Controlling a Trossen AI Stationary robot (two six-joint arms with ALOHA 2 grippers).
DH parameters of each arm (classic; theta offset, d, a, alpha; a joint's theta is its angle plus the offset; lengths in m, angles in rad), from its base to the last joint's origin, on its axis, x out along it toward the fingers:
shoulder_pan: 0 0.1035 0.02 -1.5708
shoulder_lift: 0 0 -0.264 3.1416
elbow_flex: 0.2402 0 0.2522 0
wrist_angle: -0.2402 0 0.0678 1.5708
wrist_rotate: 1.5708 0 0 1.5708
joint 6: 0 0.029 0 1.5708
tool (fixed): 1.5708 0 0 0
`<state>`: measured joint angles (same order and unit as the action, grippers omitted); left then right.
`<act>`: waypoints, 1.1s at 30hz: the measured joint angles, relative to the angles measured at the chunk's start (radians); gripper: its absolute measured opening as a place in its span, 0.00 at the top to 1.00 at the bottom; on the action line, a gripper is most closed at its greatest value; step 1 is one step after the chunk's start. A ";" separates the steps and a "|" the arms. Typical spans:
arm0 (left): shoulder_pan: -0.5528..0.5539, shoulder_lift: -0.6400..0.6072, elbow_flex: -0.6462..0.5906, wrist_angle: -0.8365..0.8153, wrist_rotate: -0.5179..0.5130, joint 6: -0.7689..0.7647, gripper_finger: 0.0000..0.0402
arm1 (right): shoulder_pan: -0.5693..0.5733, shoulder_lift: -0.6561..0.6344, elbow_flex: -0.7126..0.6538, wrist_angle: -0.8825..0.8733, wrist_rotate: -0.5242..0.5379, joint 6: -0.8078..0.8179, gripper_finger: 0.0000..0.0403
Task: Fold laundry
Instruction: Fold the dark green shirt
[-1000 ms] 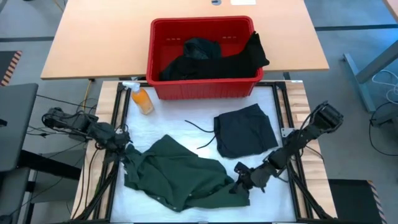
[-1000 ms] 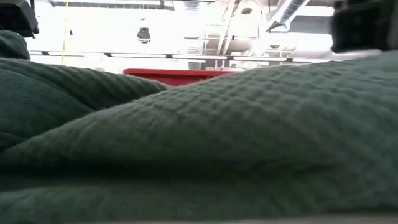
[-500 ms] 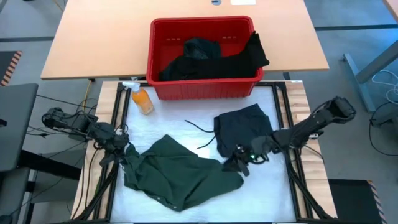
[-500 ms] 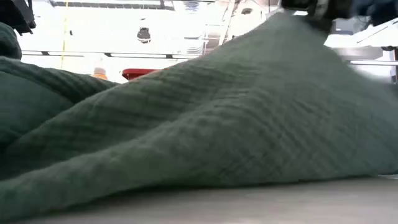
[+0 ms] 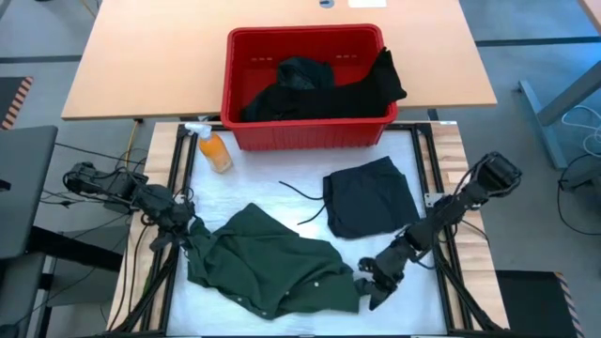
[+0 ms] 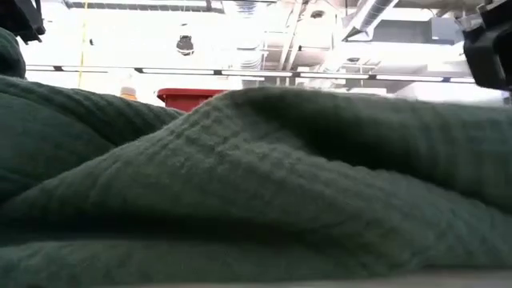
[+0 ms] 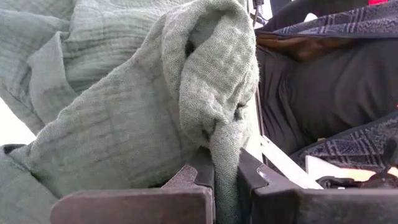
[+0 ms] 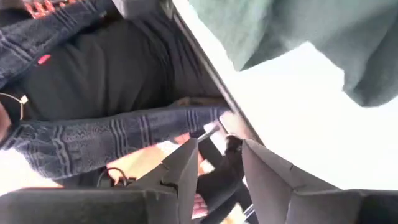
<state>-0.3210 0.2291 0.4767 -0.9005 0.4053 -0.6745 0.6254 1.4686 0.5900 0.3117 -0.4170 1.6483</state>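
Green shirt (image 5: 272, 268) lies crumpled on the desk (image 5: 254, 202), near edge, well in front of the red basket (image 5: 305, 89). Left hand (image 5: 192, 228) pinches its left edge; right hand (image 5: 376, 282) sits spread and empty just beside its right edge. Black drawstring piece (image 5: 371, 197) lies between shirt and basket.

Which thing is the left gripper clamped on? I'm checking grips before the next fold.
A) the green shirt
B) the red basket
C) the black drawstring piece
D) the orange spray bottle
A: in the left wrist view the left gripper pinches a ridge of the green shirt.
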 joint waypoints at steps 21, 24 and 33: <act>0.000 0.000 0.000 0.001 -0.046 0.041 1.00 | -0.489 0.252 0.351 0.121 0.261 -1.376 0.66; 0.000 0.000 0.000 0.001 -0.047 0.041 1.00 | -0.522 0.382 0.534 -0.022 0.261 -1.525 0.63; 0.000 0.000 0.000 0.001 -0.049 0.089 1.00 | -0.542 0.697 0.982 -0.493 0.260 -1.667 0.44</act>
<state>-0.3210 0.2291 0.4770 -0.8993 0.3565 -0.5857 0.0834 2.1656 1.5716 -0.1818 -0.1566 -0.0189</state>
